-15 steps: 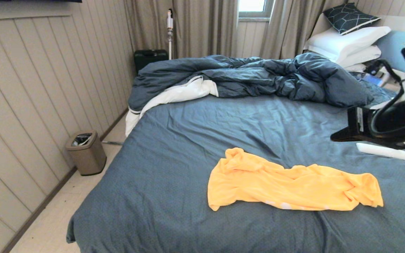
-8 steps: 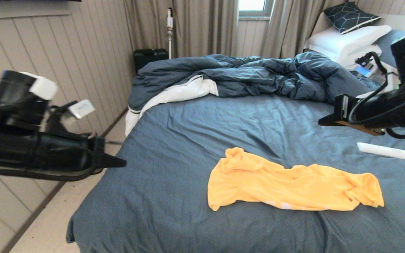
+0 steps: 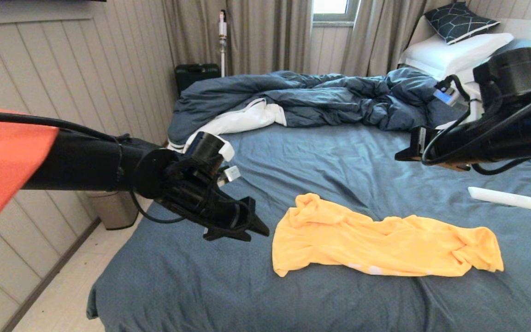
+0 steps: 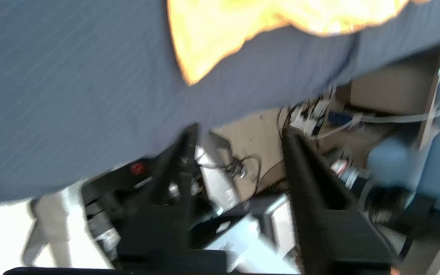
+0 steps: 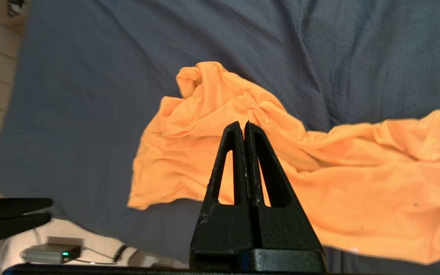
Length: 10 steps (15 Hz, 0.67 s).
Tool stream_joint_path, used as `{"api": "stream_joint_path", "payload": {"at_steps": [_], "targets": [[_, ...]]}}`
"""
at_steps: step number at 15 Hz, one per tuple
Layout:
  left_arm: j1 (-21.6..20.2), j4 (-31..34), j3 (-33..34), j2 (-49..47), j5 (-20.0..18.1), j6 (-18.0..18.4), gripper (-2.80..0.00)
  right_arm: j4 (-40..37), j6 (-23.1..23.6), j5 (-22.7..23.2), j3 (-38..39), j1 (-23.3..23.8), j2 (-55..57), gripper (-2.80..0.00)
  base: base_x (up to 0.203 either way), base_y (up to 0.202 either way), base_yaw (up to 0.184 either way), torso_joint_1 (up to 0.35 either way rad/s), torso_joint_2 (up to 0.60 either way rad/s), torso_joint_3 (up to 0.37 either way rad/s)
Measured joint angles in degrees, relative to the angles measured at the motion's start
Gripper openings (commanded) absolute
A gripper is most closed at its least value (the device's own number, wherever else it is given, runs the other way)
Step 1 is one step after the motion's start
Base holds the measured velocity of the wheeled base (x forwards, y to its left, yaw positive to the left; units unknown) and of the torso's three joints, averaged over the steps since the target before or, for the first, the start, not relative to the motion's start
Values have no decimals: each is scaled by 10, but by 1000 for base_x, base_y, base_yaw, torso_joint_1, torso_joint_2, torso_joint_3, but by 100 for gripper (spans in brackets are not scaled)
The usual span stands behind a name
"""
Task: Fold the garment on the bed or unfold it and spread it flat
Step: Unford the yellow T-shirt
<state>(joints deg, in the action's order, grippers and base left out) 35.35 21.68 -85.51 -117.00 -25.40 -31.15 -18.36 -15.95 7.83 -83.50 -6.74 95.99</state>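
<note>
Yellow-orange and soft, the garment [image 3: 380,246] lies crumpled on the slate-blue sheet of the bed [image 3: 228,286], in the near half of the mattress and somewhat toward the robot's right. It is not spread flat: the cloth is bunched in a long strip, with a rolled lump at its far left end and many wrinkles at its right end. A few pale printed patches show along its near edge.

From the left side of the head view, the left gripper [image 3: 258,228] hangs over the sheet, just beside the left end of the garment but not touching it. Its two black fingers [image 4: 304,160] stand apart in the left wrist view, about half open, and nothing is between them. That view is blurred.

On the right, the right gripper [image 3: 401,156] is raised above the bed, behind the garment and well apart from it. In the right wrist view its fingers [image 5: 239,152] are pressed together, tip against tip, and they hold nothing; the garment [image 5: 300,179] is seen below them.

At the far side of the bed the dark blue duvet [image 3: 330,99] is rumpled, with a white underside turned out at its left. White pillows [image 3: 450,53] are stacked near the headboard. A small white flat object [image 3: 503,198] lies on the sheet at the right.
</note>
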Motion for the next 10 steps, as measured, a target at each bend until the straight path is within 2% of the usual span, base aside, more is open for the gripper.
{"api": "stream_joint_path", "payload": {"at_steps": [3, 8, 10], "targets": [[27, -22, -51, -74, 74, -57, 0, 1, 4, 0, -6, 2, 14, -280, 0, 0, 0, 0, 0, 0], [58, -56, -80, -137, 123, -65, 0, 1, 4, 3, -6, 0, 20, -280, 0, 0, 0, 0, 0, 0], [62, -58, -107, -163, 156, -65, 0, 1, 4, 3, -5, 0, 21, -280, 0, 0, 0, 0, 0, 0]]}}
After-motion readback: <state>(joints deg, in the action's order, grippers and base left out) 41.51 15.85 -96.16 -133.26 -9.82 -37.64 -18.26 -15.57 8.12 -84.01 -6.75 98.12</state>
